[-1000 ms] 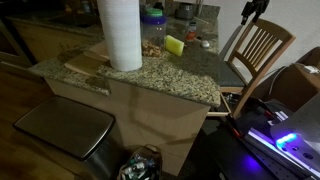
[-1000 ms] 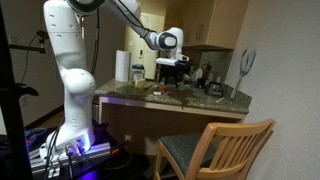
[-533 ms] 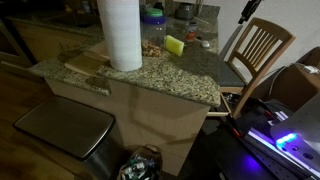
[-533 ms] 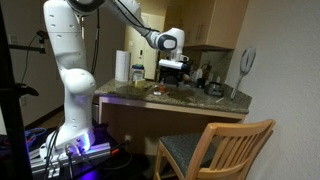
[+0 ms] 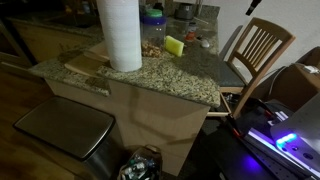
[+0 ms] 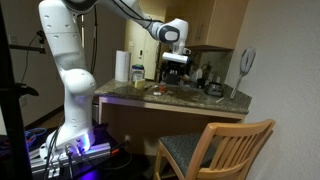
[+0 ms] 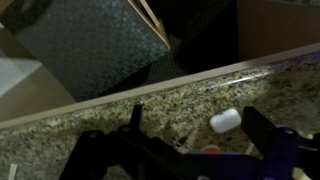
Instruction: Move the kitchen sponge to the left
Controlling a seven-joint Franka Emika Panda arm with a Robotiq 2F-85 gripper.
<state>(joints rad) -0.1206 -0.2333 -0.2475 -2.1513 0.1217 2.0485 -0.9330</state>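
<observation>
Overhead, fingers [image 7: 136,120] spread wide, clear of granite counter [image 7: 185,105].

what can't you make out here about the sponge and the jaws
kitchen sponge: outside the wrist view's frame; visible on the counter in an exterior view.
jaws: dark and blurred in the wrist view; well above the counter.
small white item: fairly sharp and rounded in the wrist view, but unidentifiable.
</observation>
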